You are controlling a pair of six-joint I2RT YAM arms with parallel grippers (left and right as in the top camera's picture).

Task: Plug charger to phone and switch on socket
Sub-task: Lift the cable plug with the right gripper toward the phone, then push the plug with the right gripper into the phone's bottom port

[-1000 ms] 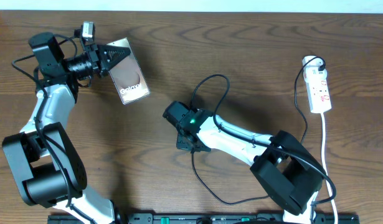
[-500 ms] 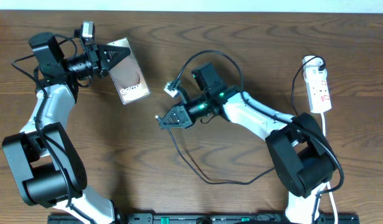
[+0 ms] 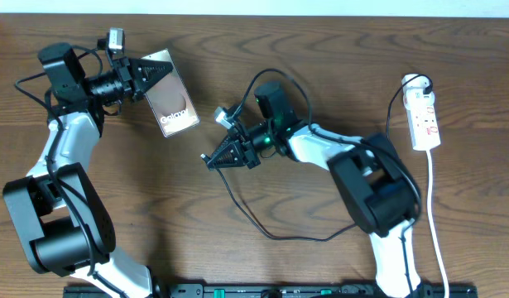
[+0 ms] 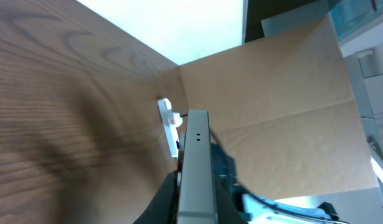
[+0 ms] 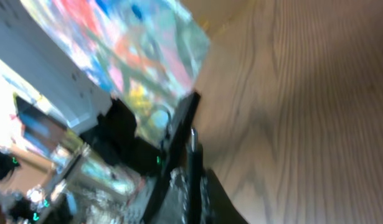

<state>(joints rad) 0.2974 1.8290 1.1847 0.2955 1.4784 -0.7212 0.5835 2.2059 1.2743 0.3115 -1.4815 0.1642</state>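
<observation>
Dark brown with wavy, darker grain across the flat wooden table (image 3: 337,41). Glossy pale pinkish-silver with white lettering on the flat rectangular phone (image 3: 170,103), silvery grey along its thin edge. Far right of the phone, clean white with small red marks on the oblong plastic power strip (image 3: 424,120). Between those two, plain matte black along the thin charger cable (image 3: 266,235).

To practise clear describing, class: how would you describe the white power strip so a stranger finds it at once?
Go to the far right side of the brown wooden table. There lies the socket, a narrow white oblong strip. Its red marks and thick white cord set it apart from the thin black charger cable curving beside it.
</observation>
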